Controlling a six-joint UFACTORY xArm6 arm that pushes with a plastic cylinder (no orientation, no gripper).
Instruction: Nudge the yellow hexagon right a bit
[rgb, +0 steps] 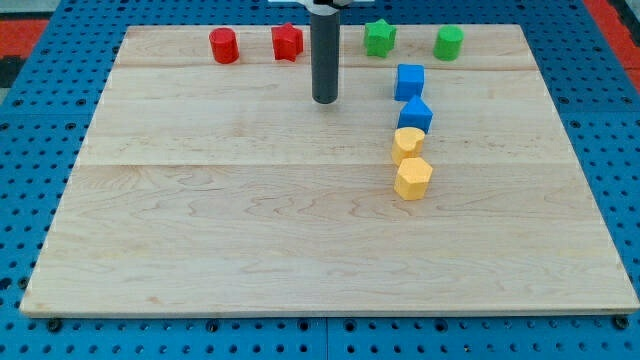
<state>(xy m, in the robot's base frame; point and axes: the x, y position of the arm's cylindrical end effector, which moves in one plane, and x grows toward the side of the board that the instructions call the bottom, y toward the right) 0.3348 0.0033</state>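
The yellow hexagon (413, 178) lies right of the board's middle. A second yellow block (407, 143), rounded in shape, touches it from the view's top. My tip (325, 101) rests on the board near the top middle, well to the upper left of the yellow hexagon and apart from every block.
Two blue blocks (409, 81) (415, 114) stand in a column above the yellow ones. A red cylinder (224, 46), a red star-like block (287, 42), a green star (379, 37) and a green cylinder (448, 42) line the wooden board's (250, 240) top edge.
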